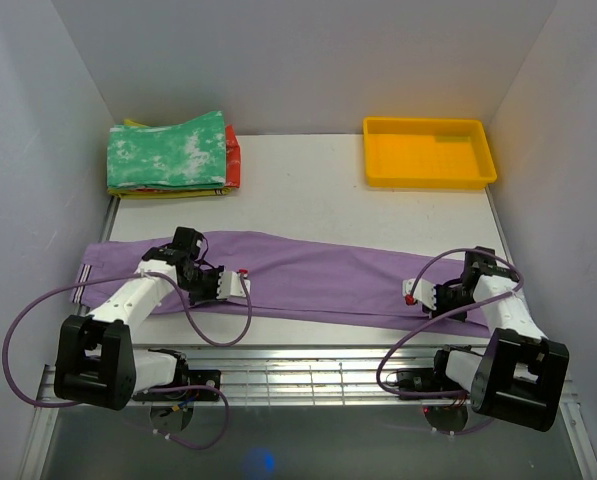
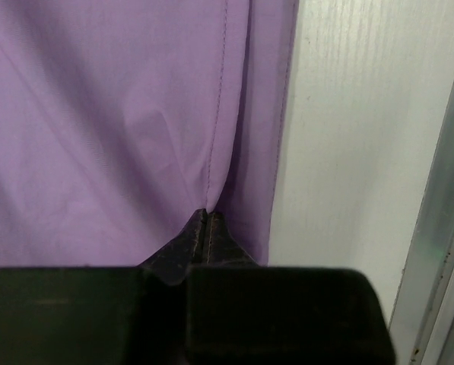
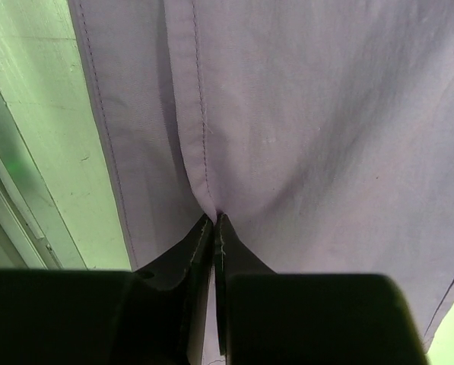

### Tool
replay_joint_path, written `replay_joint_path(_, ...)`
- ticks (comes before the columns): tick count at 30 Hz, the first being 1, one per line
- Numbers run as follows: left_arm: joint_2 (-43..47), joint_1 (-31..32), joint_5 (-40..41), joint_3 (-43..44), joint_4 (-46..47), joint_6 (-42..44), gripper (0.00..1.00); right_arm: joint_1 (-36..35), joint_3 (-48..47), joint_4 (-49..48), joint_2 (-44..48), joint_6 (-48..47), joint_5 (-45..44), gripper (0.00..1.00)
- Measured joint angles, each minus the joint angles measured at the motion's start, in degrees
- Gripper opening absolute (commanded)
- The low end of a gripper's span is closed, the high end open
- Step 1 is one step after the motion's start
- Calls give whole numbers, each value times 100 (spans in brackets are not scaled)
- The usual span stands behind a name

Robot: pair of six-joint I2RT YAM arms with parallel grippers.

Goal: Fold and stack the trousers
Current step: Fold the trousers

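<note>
The lilac-purple trousers (image 1: 318,275) lie stretched left to right across the near part of the white table, waistband at the far left. My left gripper (image 1: 240,283) is shut on a pinch of the trousers' near edge; the left wrist view shows the cloth (image 2: 120,114) puckered at the closed fingertips (image 2: 205,217). My right gripper (image 1: 414,292) is shut on the trousers near the leg end; the right wrist view shows the cloth (image 3: 303,114) gathered between the closed fingertips (image 3: 214,220).
A folded stack with a green-and-white mottled garment (image 1: 168,150) on top of red and yellow ones sits at the back left. A yellow tray (image 1: 428,152) stands at the back right. A metal rail (image 1: 318,370) runs along the near edge.
</note>
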State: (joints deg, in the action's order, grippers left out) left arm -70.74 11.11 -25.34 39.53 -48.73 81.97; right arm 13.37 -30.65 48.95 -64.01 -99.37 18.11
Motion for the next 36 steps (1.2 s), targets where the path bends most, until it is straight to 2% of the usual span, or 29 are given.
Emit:
replay_joint_path(14, 378, 0, -39, 31, -136, -227, 0, 2, -660, 424, 28, -127, 46, 8)
replay_joint_path(24, 1117, -109, -155, 63, -723, -44, 0, 302, -667, 822, 120, -599, 26, 8)
replay_joint_path(32, 1025, -162, -214, -297, -649, 101, 0, 367, -297, 739, 118, -839, -24, 8)
replay_joint_path(33, 931, -164, -212, -372, -603, 105, 2, 367, -188, 693, 118, -870, -48, 9)
replay_joint_path(35, 728, -164, -214, -481, -549, 122, 18, 369, -13, 627, 92, -905, -118, 18)
replay_joint_path(36, 640, -164, -214, -511, -518, 146, 26, 374, 35, 612, 76, -927, -149, 34)
